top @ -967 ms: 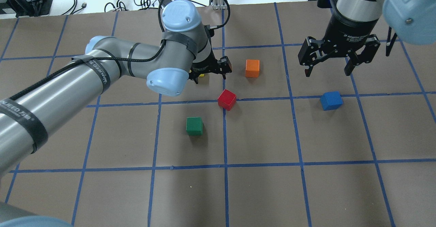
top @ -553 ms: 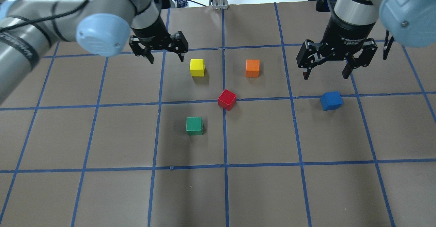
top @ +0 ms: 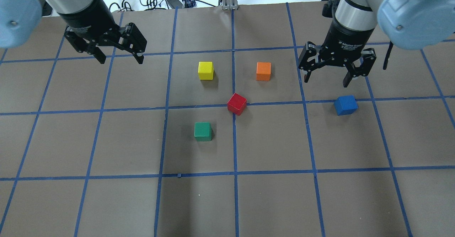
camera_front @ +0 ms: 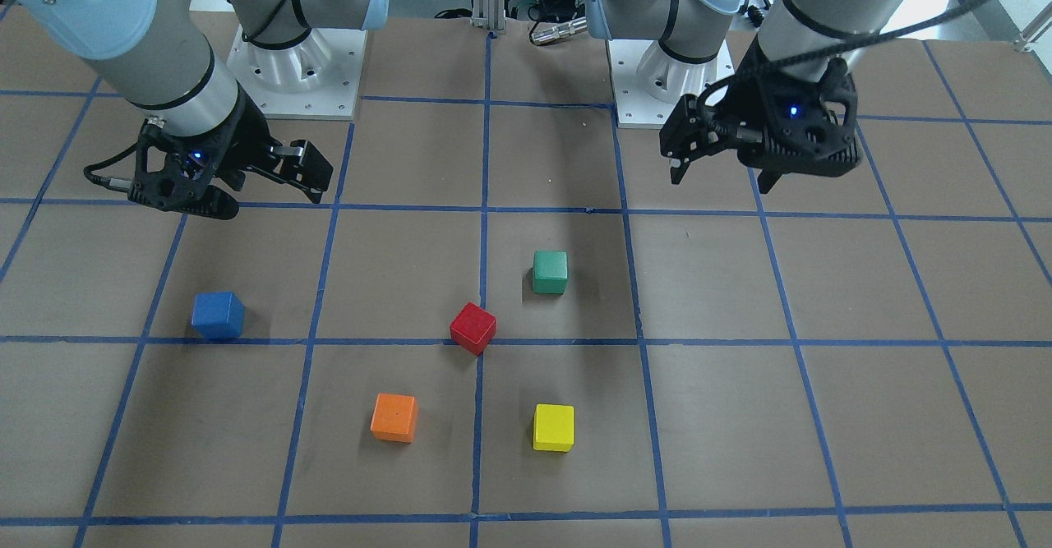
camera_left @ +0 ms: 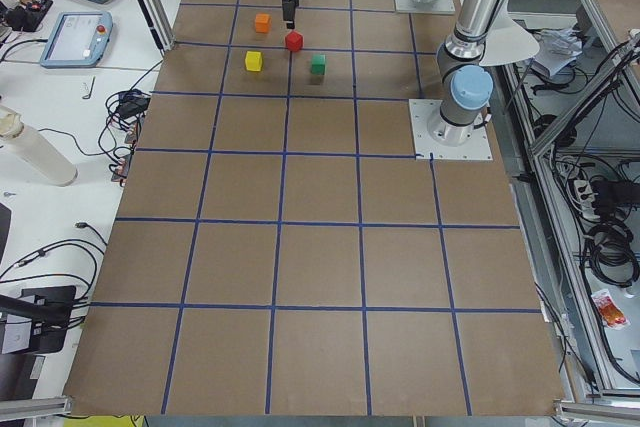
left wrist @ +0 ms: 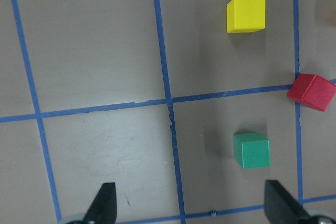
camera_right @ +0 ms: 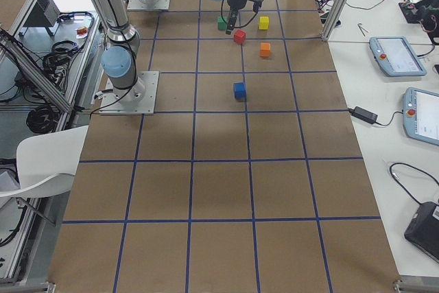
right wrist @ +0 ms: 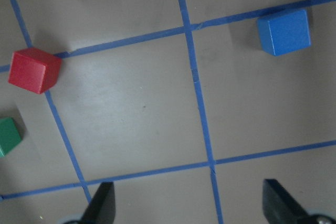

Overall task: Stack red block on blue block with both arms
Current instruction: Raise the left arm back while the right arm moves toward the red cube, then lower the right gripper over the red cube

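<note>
On gridline [top: 199,107], red block [top: 237,103] diagonal

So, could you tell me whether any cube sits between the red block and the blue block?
Nothing visible does. Overhead, only bare table lies between the red block and the blue block. The orange cube sits farther from the robot, off that line.
</note>
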`<state>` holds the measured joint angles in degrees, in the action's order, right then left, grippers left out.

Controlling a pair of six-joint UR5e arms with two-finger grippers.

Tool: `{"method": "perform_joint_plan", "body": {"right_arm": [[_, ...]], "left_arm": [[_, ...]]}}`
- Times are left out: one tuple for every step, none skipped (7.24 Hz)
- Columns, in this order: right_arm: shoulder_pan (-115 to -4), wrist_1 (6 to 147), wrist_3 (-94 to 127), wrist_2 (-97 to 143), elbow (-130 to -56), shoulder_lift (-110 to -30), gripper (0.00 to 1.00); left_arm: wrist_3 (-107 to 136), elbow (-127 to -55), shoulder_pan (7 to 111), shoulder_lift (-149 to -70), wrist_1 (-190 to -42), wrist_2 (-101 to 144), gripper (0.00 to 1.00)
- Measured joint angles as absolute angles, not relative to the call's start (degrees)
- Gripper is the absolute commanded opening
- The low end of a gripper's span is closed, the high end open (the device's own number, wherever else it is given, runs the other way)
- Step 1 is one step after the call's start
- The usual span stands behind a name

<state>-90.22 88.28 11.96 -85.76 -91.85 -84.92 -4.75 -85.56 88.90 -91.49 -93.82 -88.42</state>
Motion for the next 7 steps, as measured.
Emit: {"method": "perform_joint_plan", "body": {"right_arm": [[-91.74, 92.24, 15.99, -84.92, -91.86, -83.65, 1.00], [-93.92, 94.57, 19.41, -84.57, -91.83, -82.04, 1.00], [-96.65, 96.64, 22.87, -84.44, -91.79, -80.31, 1.00], [-99.24, 99.83, 26.57, -84.44, -91.79, -78.32, 1.00], [-101.27, 102.79, 29.05, -84.41, -91.80, -76.10, 1.00], [-102.83, 104.48, 30.26, -84.34, -91.78, -73.97, 1.00], [-104.07, 105.87, 30.88, -84.28, -91.74, -72.06, 1.00]], "left_arm": [[-2.24, -85.52, 88.79, -89.48, -95.91, -89.61, 1.00], [-0.64, -85.66, 88.64, -88.42, -96.79, -91.64, 1.00], [0.06, -85.78, 88.66, -87.92, -97.04, -92.83, 1.00], [0.36, -85.91, 88.75, -87.91, -97.01, -92.54, 1.00], [0.40, -86.08, 88.83, -87.97, -96.86, -91.74, 1.00], [0.36, -86.29, 88.85, -87.97, -96.68, -91.36, 1.00], [0.37, -86.41, 88.86, -87.96, -96.57, -91.19, 1.00]]}}
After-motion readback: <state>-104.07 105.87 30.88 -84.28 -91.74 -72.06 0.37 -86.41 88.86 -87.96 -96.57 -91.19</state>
